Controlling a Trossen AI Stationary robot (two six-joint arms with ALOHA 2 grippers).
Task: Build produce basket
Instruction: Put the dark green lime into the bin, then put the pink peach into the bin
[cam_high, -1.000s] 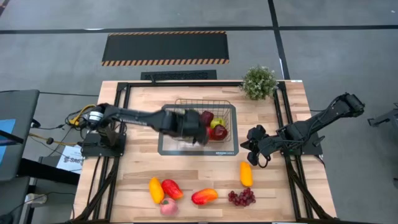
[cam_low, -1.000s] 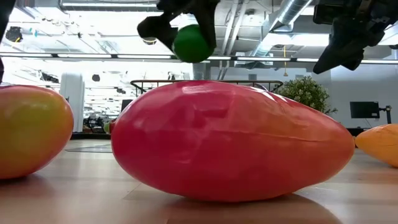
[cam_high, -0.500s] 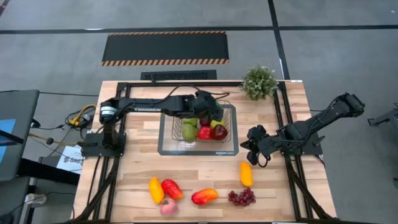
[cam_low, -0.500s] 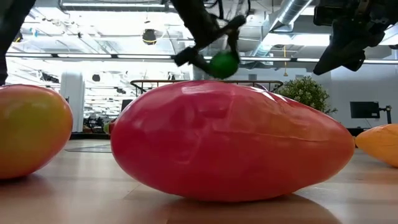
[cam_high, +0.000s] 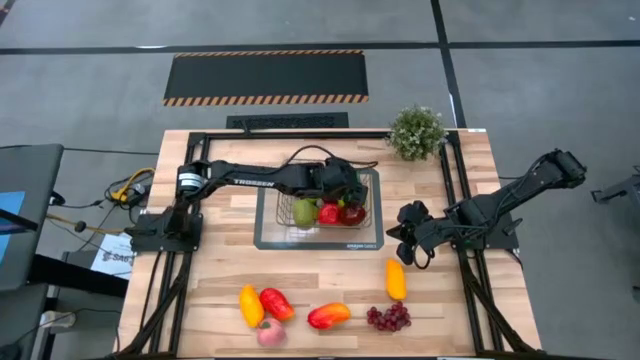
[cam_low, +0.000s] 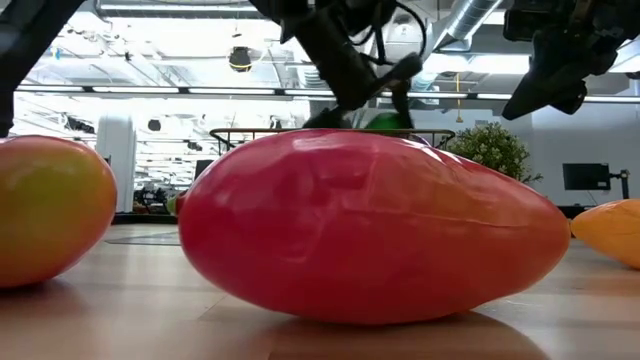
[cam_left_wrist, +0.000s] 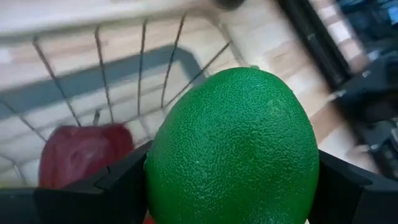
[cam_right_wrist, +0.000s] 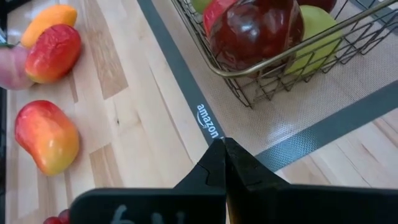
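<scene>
The left gripper (cam_high: 345, 188) hangs over the far part of the basket (cam_high: 285, 212), and its fingers pinch a round green fruit (cam_left_wrist: 231, 148). The wire floor lies right below the fruit, so the next move is likely a short drop or a let-go. The left arm is the farther one here; it reaches across from the left side of the table. The green fruit has bumpy, dotted skin like a lime. It is round, so it may roll when it lands.

The basket is thin wire with see-through sides, and it sits on a flat grey mat (cam_high: 268, 238). Inside lie a pale green fruit (cam_high: 304, 211), a red one (cam_high: 328, 212) and a dark red apple (cam_right_wrist: 255, 28), all smooth and shiny.

The right gripper (cam_high: 410, 246) waits off to the right of the mat, with its fingers pressed together.

More fruit lies on the near wood: a yellow piece (cam_high: 250, 305), a red one (cam_high: 277, 303), a red-orange mango (cam_high: 329, 316), purple grapes (cam_high: 389, 318) and an orange piece (cam_high: 396, 280)
</scene>
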